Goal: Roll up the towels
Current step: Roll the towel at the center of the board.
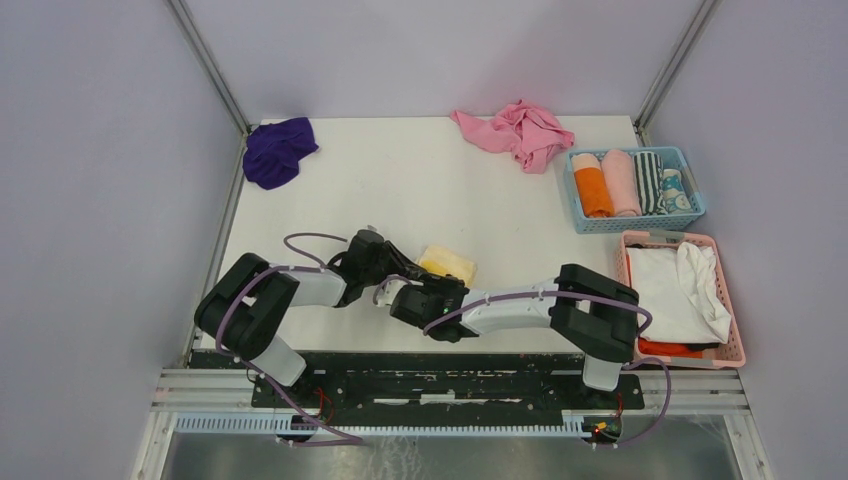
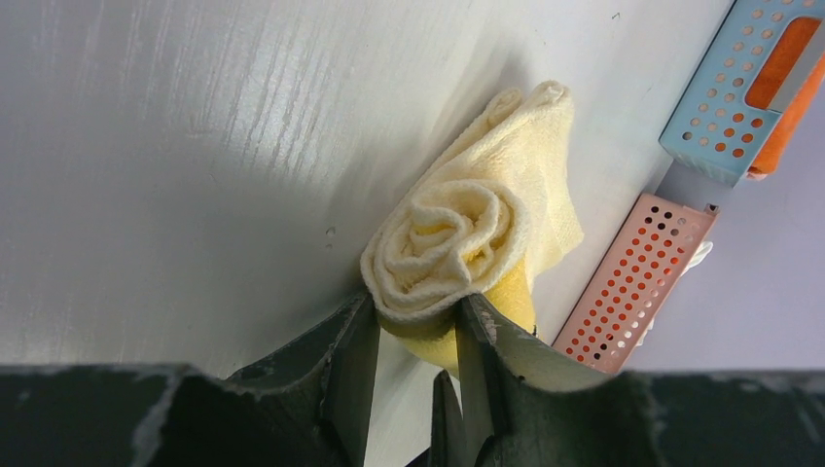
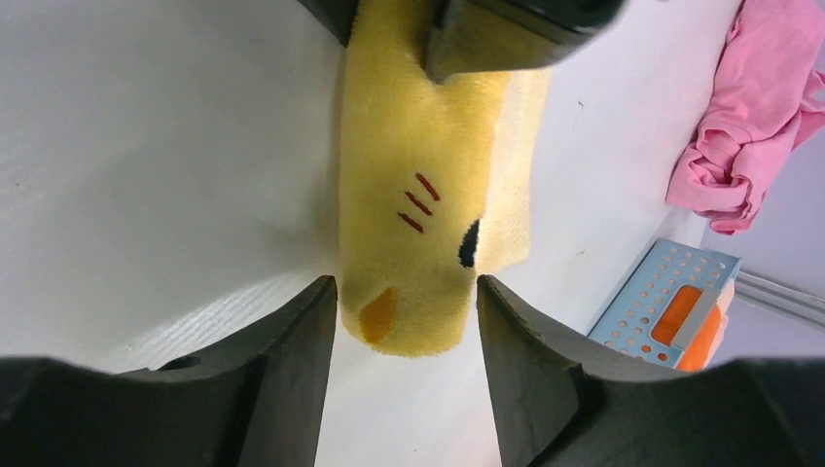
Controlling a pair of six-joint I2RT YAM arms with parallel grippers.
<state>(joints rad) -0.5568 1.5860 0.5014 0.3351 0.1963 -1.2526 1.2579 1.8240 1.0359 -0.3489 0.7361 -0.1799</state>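
Left hand grips rolled end of yellow towel.

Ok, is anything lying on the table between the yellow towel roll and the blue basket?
Nothing visible: bare table runs from the yellow towel to the blue basket; the pink cloth lies farther back, off that line.

The left gripper pinches the rolled yellow towel on the white table.

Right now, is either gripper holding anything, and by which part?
The left gripper is clamped on the spiral end of the rolled yellow towel. The right gripper straddles its other end; whether it pinches cannot be told.
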